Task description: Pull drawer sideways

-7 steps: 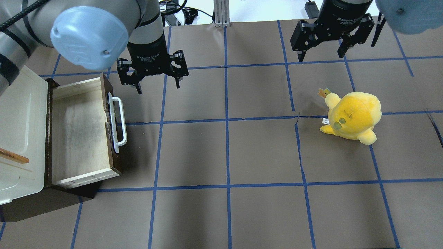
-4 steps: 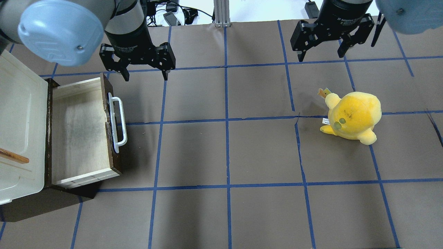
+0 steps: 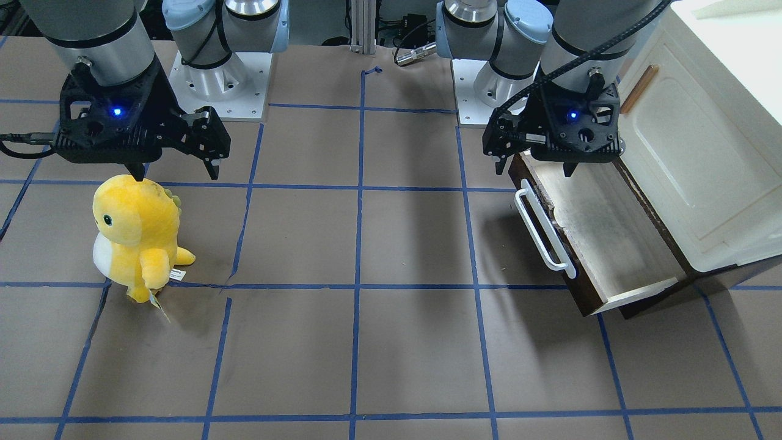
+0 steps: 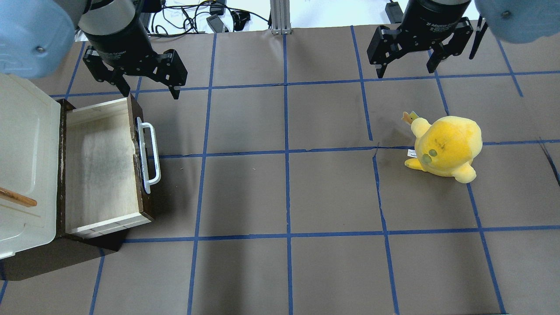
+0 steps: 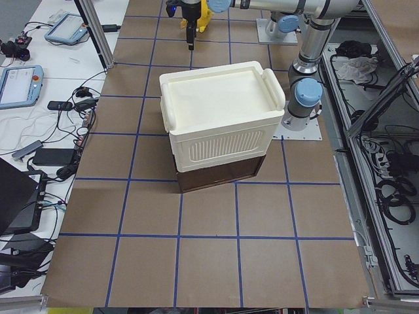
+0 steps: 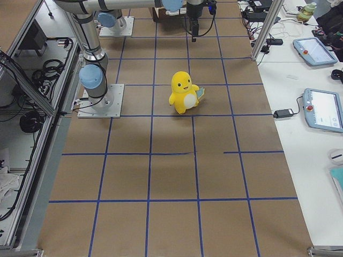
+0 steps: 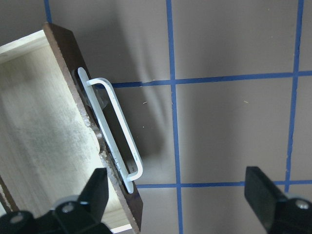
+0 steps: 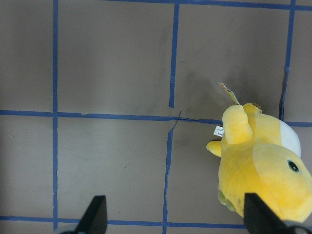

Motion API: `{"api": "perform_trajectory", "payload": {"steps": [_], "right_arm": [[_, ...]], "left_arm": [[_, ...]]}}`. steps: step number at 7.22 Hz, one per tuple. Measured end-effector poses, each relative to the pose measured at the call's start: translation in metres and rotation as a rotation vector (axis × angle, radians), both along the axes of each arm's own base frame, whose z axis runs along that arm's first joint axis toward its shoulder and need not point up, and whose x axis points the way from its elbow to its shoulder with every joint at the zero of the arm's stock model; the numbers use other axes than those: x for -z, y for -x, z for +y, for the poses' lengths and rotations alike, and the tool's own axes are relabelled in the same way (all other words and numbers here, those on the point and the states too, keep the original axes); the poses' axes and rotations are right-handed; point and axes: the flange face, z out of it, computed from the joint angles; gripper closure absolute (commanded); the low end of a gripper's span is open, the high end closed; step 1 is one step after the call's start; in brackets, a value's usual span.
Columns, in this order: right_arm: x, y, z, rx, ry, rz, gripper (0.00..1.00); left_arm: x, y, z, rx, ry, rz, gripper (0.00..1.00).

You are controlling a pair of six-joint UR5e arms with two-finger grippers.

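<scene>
The dark brown drawer (image 4: 146, 210) stands pulled out of the cabinet, its pale interior (image 4: 100, 166) bare. Its white bar handle (image 4: 148, 151) faces the table's middle and also shows in the front view (image 3: 544, 226) and the left wrist view (image 7: 114, 131). My left gripper (image 4: 151, 94) is open and empty, hovering over the drawer's far front corner, clear of the handle; it also shows in the front view (image 3: 534, 170). My right gripper (image 4: 407, 72) is open and empty, up at the far right.
The cream-white cabinet top (image 4: 26, 166) covers the drawer's left side. A yellow plush toy (image 4: 446, 146) stands on the right half of the table, just in front of the right gripper. Blue tape lines grid the brown table cover (image 4: 284, 197).
My left gripper has moved left from right of the handle to above the drawer's far front corner, staying open. The drawer, the plush and the right arm have not moved.
</scene>
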Motion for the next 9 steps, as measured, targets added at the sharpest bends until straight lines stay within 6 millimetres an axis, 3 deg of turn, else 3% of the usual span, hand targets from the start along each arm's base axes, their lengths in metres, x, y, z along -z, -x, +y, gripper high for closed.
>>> {"api": "perform_trajectory", "payload": {"steps": [4, 9], "right_arm": [[0.0, 0.0, 0.0, -0.001, 0.0, 0.0, 0.0], [0.0, 0.0, 0.0, 0.0, 0.0, 0.0, 0.0]], "left_arm": [[-0.003, -0.015, 0.029, -0.002, -0.011, 0.027, 0.0], [-0.003, -0.035, 0.031, -0.008, -0.014, 0.059, 0.0]]}}
